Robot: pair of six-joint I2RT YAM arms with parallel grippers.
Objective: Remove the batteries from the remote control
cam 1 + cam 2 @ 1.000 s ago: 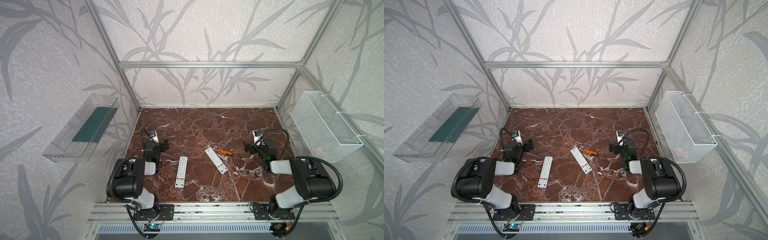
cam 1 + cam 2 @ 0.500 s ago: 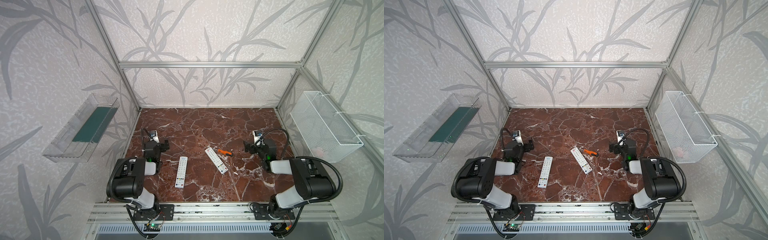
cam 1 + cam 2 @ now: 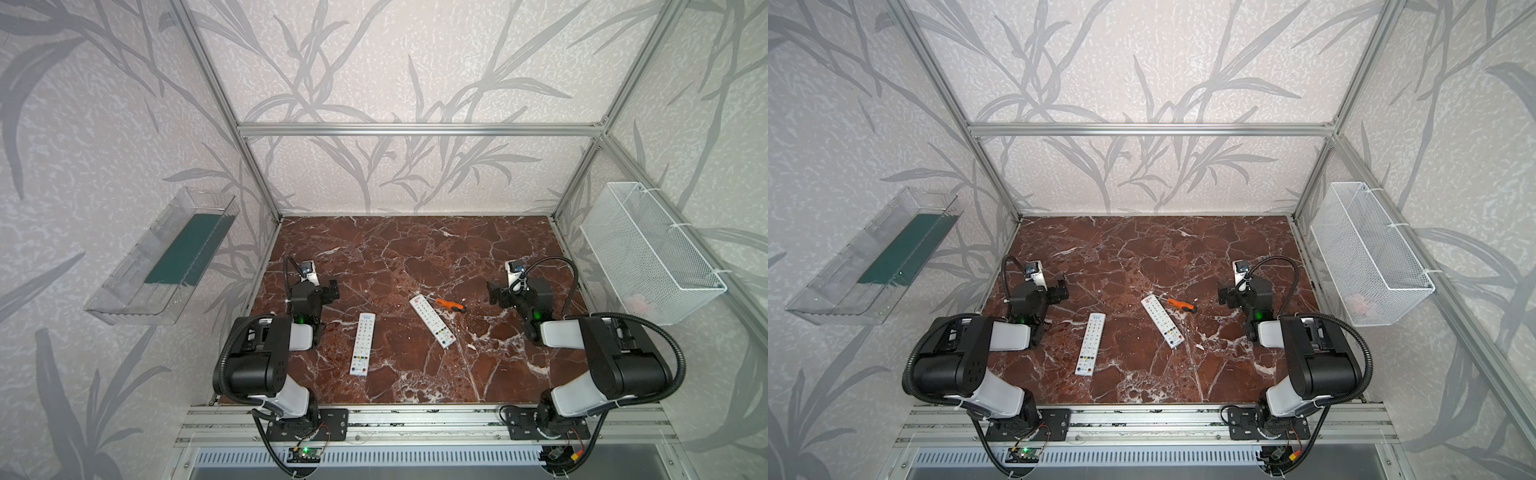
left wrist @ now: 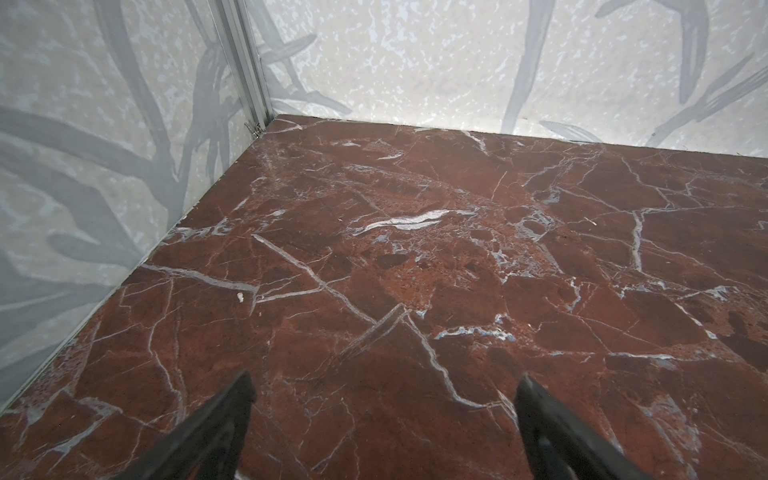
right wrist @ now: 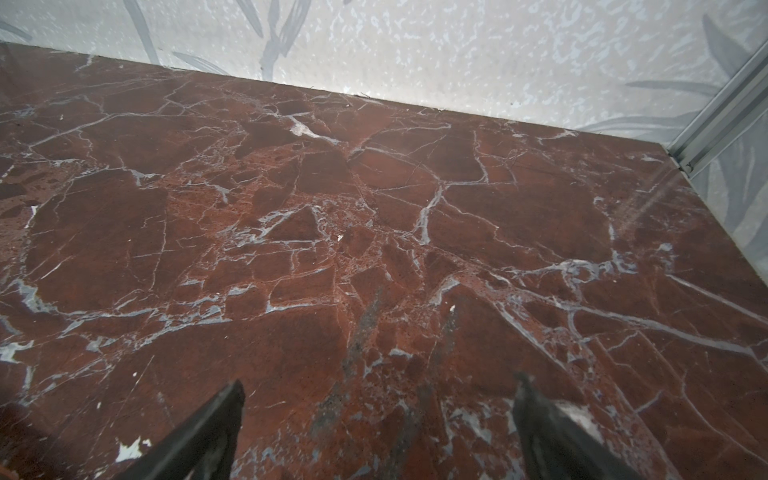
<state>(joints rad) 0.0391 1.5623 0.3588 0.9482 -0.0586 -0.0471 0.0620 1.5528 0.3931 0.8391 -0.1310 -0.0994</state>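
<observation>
Lying buttons-up; left remote point(image 3: 362, 344) near-far; right remote point(image 3: 432, 321) diagonal

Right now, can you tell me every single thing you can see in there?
remote controls: two, white, buttons up, mid-table; the second one lies slanted
screwdriver: one, orange handle, beside the slanted remote's far end
batteries: none showing
table: one, red-brown marble, under everything
bin: one, clear with green floor, left wall
wire basket: one, white, right wall
left arm: one, black and white, table's left, jaws open, empty
right arm: one, black and white, table's right, jaws open, empty
</observation>
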